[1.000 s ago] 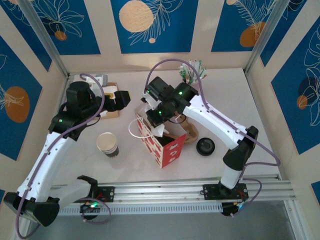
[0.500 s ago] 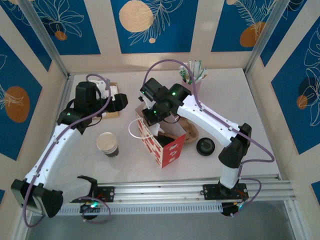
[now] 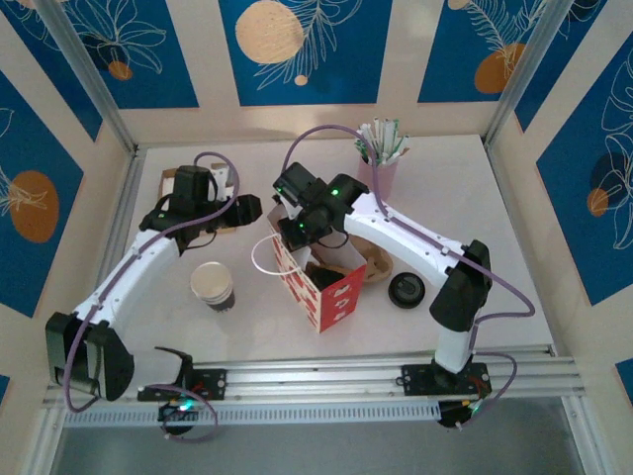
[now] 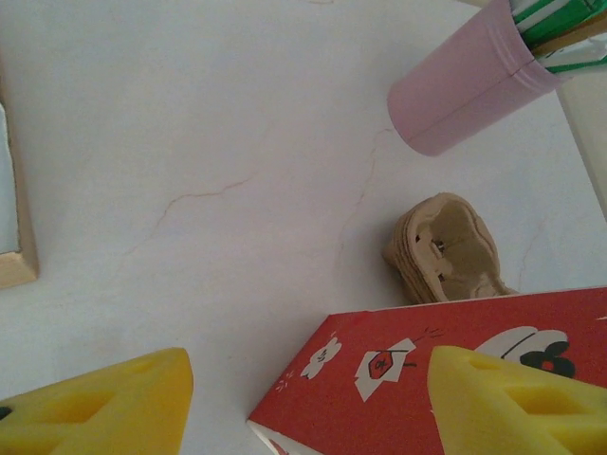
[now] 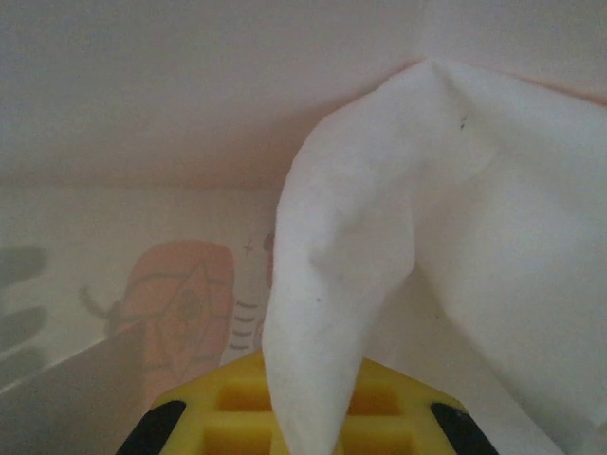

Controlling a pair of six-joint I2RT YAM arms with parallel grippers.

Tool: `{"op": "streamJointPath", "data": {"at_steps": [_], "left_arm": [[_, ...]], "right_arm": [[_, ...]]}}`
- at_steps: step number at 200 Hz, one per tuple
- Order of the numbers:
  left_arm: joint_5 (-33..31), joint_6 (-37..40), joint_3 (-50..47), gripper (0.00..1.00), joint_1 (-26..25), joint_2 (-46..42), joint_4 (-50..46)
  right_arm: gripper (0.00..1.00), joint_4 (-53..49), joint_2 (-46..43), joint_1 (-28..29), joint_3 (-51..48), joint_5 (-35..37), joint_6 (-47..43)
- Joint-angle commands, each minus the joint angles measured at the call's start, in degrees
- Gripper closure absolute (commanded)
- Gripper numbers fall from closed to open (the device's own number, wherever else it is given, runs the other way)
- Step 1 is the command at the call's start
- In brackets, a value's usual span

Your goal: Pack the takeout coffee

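The takeout coffee cup stands open and lidless on the table, left of the red-and-white bag. My left gripper hovers behind the cup at the bag's upper left corner. In the left wrist view the left gripper is open, and the bag's red panel reaches in between its yellow fingers. My right gripper is down in the bag's mouth. In the right wrist view the right gripper is shut on a white napkin, with the bag's inner wall behind.
A loose black lid lies right of the bag. A brown pulp cup carrier sits just right of the bag. The pink cup of sticks stands at the back. A wooden box sits under the left arm at the back left.
My left arm has swung right toward the bag's corner and its jaws have narrowed. My right gripper has shifted a little left at the bag's mouth, still holding the napkin.
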Motion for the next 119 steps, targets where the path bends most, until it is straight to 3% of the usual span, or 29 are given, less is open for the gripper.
{"op": "streamJointPath", "data": {"at_steps": [1,79,119], "left_arm": [[2.77,-0.44,-0.73,0.34,0.39,0.91,2.74],[4.12,-0.48,-1.36,0.35,-0.05,1.16,3.4],[4.21,-0.53,-0.91,0.35,-0.13,0.51,2.88]], "right_arm": [[1.0,2.83,0.53,-0.21,-2.14,0.96,1.5],[1.0,7.73,-0.12,-0.35,-8.21,1.65,2.59],[0.93,7.1,-1.81,-0.32,-9.49,2.4,3.26]]}}
